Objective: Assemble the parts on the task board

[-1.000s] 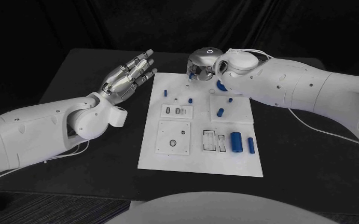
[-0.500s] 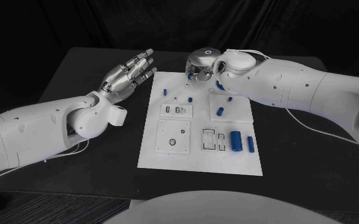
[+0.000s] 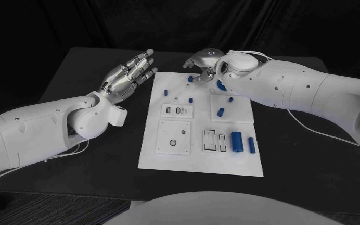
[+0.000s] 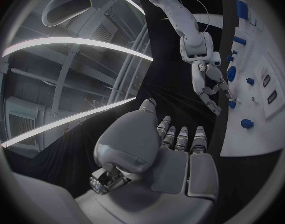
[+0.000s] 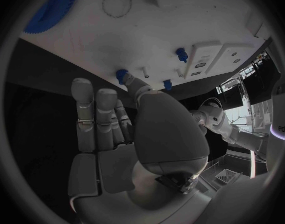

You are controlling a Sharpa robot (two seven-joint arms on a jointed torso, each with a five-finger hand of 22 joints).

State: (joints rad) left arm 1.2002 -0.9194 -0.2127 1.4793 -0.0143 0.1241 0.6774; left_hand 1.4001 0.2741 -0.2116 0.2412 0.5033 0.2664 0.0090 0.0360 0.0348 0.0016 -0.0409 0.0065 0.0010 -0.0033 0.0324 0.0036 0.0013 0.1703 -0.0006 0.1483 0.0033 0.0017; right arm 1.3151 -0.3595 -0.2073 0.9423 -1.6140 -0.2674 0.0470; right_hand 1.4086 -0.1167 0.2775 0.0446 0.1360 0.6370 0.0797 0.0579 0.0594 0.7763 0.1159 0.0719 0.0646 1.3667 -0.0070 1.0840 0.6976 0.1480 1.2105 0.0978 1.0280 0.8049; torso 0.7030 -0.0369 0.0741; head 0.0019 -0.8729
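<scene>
Head view: right hand (image 3: 202,63) hovers over the task board (image 3: 201,147) with fingers spread, left hand (image 3: 129,76) flat, fingers extended.

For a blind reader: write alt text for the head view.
The right hand hovers at the far edge of the white task board, which carries small blue parts. The left hand is held open beside the board's left edge, holding nothing.

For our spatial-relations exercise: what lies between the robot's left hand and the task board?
Head view: only bare black table lies between the left hand and the task board; nothing rests on that strip.
</scene>
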